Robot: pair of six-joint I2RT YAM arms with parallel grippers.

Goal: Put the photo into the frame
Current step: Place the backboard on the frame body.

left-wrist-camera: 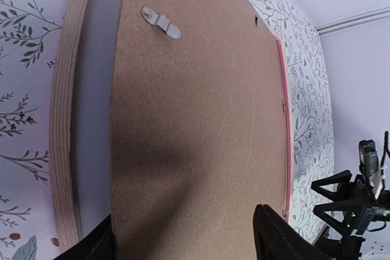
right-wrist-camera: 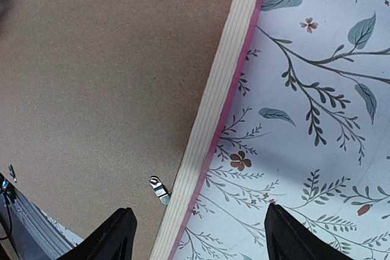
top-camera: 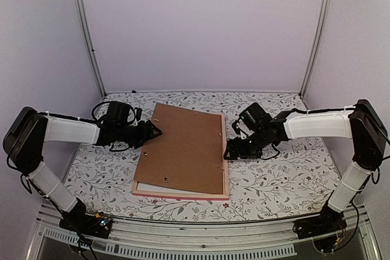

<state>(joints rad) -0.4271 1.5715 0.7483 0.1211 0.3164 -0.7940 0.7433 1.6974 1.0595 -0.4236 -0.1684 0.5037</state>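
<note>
The frame [top-camera: 183,196] lies back-up on the table, its pink edge and pale wood side [right-wrist-camera: 210,108] showing. A plain brown backing board [top-camera: 183,150] lies askew on it and covers most of its opening. The photo is hidden. My left gripper [top-camera: 155,131] sits at the board's left edge. In the left wrist view its fingers [left-wrist-camera: 274,235] stand wide apart over the board [left-wrist-camera: 195,120], holding nothing, so that gripper [left-wrist-camera: 183,245] is open. My right gripper [top-camera: 228,150] is open at the frame's right side. In its own view it [right-wrist-camera: 198,235] straddles the wood rail beside a metal turn clip [right-wrist-camera: 159,190].
A floral-patterned cloth [top-camera: 274,175] covers the table. Another turn clip [left-wrist-camera: 161,22] sits on the board's far part. A white strip [top-camera: 152,188] shows inside the frame's near-left corner. White walls close in the back and both sides.
</note>
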